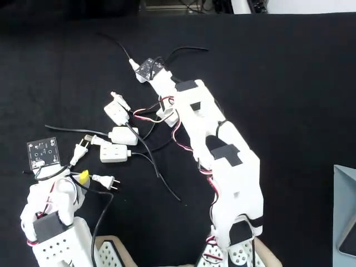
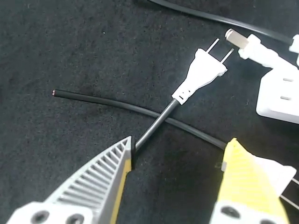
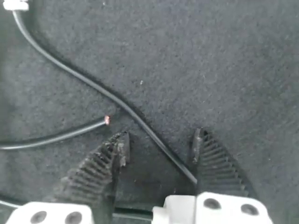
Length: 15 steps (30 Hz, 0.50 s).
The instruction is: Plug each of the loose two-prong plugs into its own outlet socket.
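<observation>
A loose white two-prong plug (image 2: 203,70) lies on the black cloth, and its black cord runs back between the fingers of my open left gripper (image 2: 181,141). Nothing is held there. The prongs point off to one side of a white outlet block (image 2: 280,91) with two slots showing. In the high view this plug (image 1: 79,151) lies left of three white outlet blocks (image 1: 115,153), and a second loose plug (image 1: 105,181) lies beside my left gripper (image 1: 83,177). My right gripper (image 3: 160,135) stands open over a thin black cord (image 3: 140,123). It is at the far side of the table (image 1: 149,71), near a third white plug (image 1: 133,64).
Several black cords (image 1: 150,161) criss-cross the middle of the cloth. A cut cord end (image 3: 106,120) lies by one right finger. A grey container's edge (image 1: 346,211) stands at the right. The far right of the table is bare cloth.
</observation>
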Tool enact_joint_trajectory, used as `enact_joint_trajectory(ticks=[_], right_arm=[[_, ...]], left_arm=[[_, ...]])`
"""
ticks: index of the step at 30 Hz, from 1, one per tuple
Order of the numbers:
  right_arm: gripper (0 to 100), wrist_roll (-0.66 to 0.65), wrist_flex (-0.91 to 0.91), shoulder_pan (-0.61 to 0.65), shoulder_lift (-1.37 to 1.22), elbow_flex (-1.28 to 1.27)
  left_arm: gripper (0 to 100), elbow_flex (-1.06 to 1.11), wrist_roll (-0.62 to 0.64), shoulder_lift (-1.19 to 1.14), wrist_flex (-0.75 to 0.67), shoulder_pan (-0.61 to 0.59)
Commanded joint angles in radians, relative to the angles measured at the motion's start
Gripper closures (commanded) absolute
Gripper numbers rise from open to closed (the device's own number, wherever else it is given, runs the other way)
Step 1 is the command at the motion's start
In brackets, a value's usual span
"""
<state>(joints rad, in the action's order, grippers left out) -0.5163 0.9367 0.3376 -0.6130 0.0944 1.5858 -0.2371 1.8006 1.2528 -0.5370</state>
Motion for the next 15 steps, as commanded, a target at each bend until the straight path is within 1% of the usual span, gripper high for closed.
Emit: enact_joint_trajectory(ticks=[1,2,4,6,9,15], right_arm=[[93.4,-0.002,0.009,-0.023,-0.019,0.039],[98.9,-0.002,0.014,-0.021,-0.019,0.041],[96.6,-0.002,0.031,-0.012,-0.013,0.042],[98.9,-0.002,0.054,-0.006,0.015,0.038],[98.7,-0.002,0.115,0.006,0.085,0.036],[98.7,0.0,0.319,0.028,0.292,0.033]], left_arm=[[69,-0.007,0.003,0.005,0.0,-0.005],[69,-0.007,0.003,0.005,0.0,-0.005],[69,-0.007,0.003,0.005,0.0,-0.005],[69,-0.007,0.003,0.005,0.0,-0.005],[69,-0.005,-0.028,0.005,0.0,-0.005],[69,-0.005,-0.035,0.005,0.002,-0.005]])
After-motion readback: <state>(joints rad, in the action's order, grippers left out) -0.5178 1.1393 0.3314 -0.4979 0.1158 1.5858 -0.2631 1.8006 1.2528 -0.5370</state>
